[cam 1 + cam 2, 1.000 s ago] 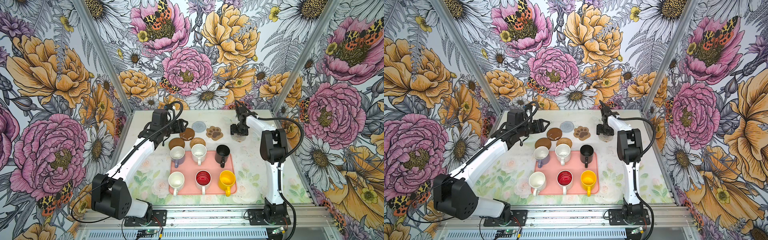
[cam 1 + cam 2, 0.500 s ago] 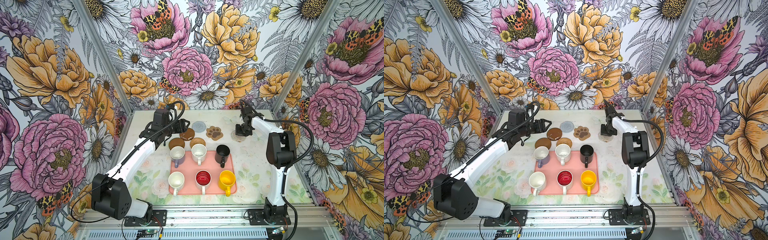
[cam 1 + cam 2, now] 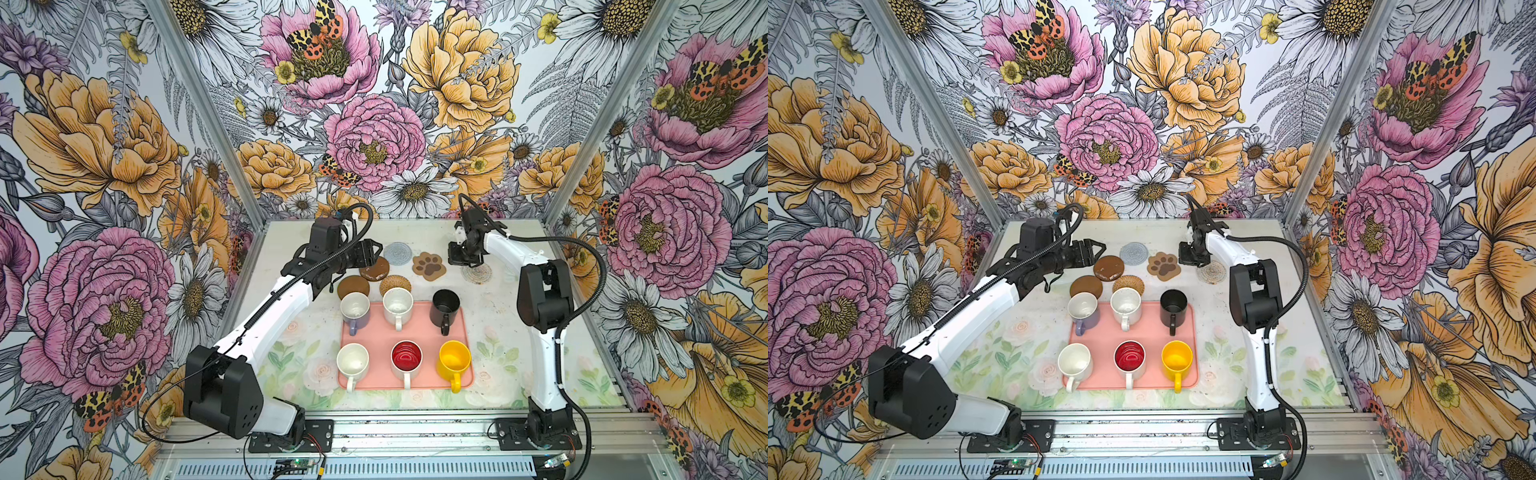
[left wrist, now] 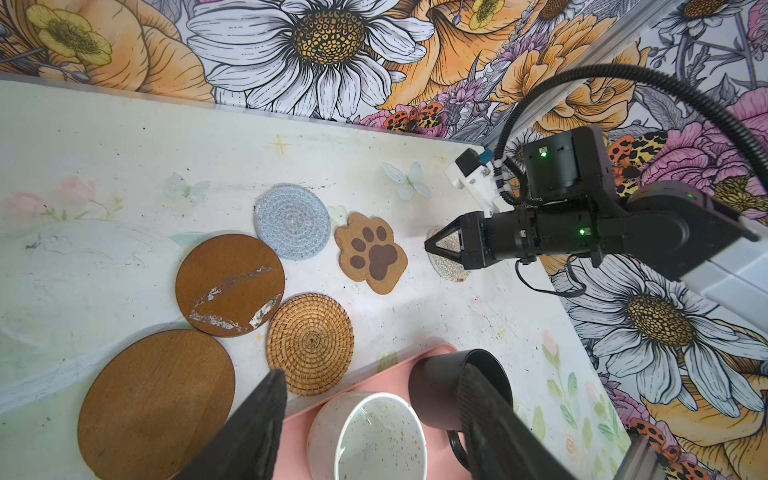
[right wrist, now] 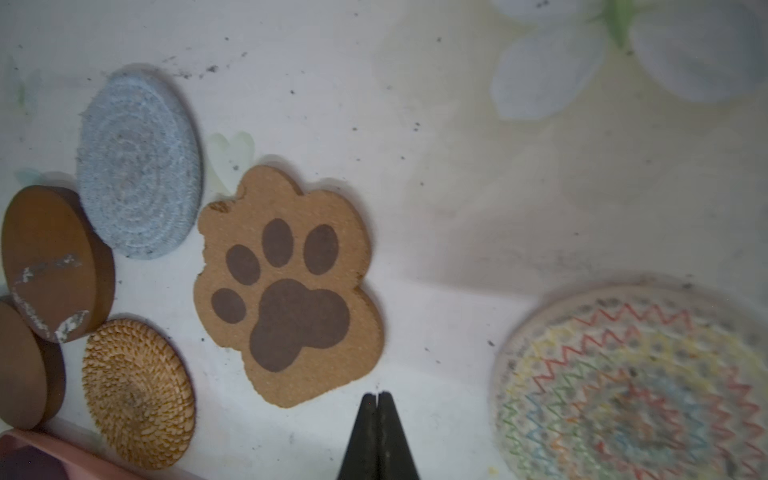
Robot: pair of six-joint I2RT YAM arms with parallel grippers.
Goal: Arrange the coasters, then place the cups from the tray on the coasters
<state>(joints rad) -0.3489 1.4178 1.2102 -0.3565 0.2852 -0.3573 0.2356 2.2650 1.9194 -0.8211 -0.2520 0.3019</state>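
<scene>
Over floral tabletop [image 3: 286, 249], right pincer [image 5: 377, 400] hangs closed beside pale woven coaster [image 5: 631, 382].

Coasters [image 3: 429, 266] lie behind the tray [image 3: 422, 334] holding six cups [image 3: 397, 305].

Pale table top [image 3: 498, 332], printed with faint flowers, flecked with dark specks. Directly on it, 7 things. Toward the front, centred: salmon-pink tray [image 3: 421, 337]. Just behind its far rim: plain brown disc [image 3: 353, 285] and tan rattan round [image 3: 395, 284]. Further back, in a row: scuffed brown disc [image 3: 375, 269], grey-blue woven round [image 3: 397, 253], paw-shaped coaster [image 3: 429, 266]. Apart to the right: pale woven round [image 3: 478, 274] with coloured zigzag stitching.
</scene>
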